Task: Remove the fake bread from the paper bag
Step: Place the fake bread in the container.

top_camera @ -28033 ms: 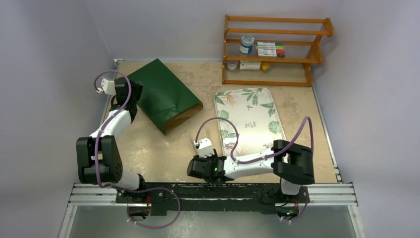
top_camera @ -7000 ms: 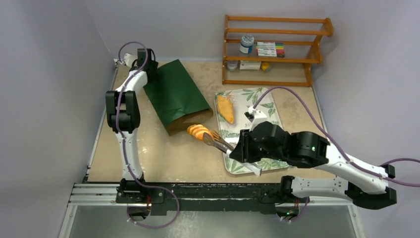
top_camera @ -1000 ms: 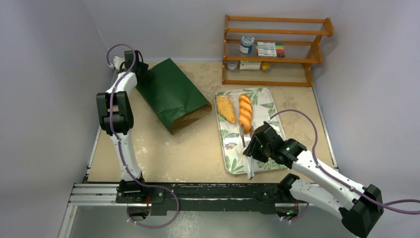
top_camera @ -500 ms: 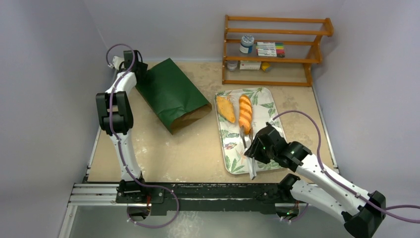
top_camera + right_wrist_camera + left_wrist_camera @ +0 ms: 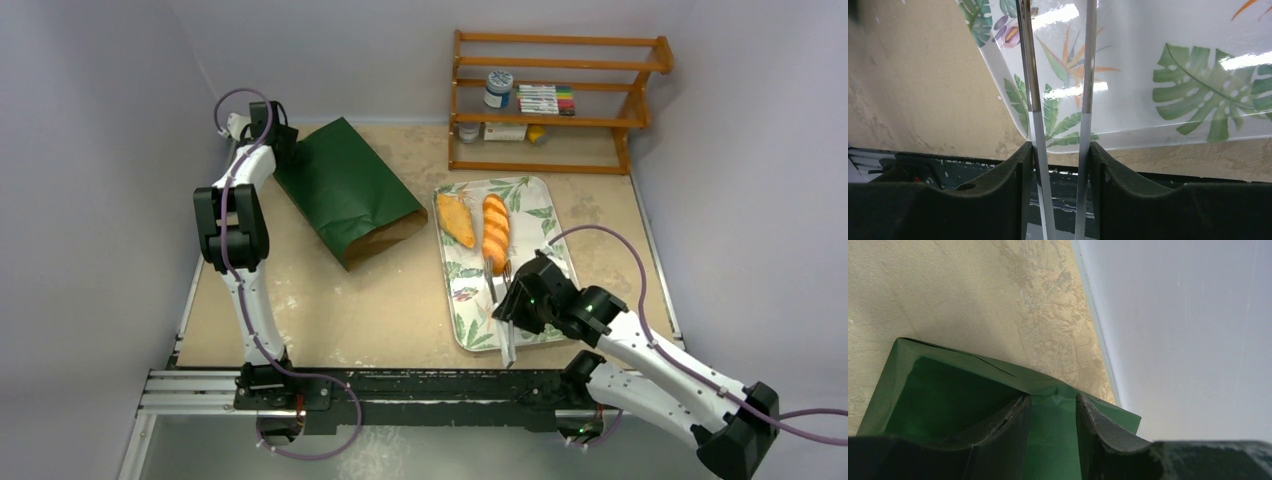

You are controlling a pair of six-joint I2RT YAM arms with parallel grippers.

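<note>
The dark green paper bag (image 5: 345, 195) lies on the table at the back left, its brown mouth facing the tray. My left gripper (image 5: 275, 135) is at the bag's far closed end and is part open around a fold of it; the green paper (image 5: 948, 395) fills the space between my fingers (image 5: 1053, 400). Two pieces of fake bread lie on the leaf-patterned tray (image 5: 548, 215): an oval loaf (image 5: 457, 219) and a braided baguette (image 5: 495, 231). My right gripper (image 5: 515, 300) is shut on metal tongs (image 5: 497, 275), whose empty tips sit just near the baguette. The tongs' arms (image 5: 1034, 115) stand apart over the tray (image 5: 1148, 50).
A wooden shelf (image 5: 555, 100) with jars and markers stands at the back right. The black rail (image 5: 430, 390) runs along the near edge, close under the tongs' handle end. The side wall is right beside my left gripper.
My right gripper has moved the tongs to the right, their tips still by the baguette, which is now on the tray. The left arm and bag have not moved.
</note>
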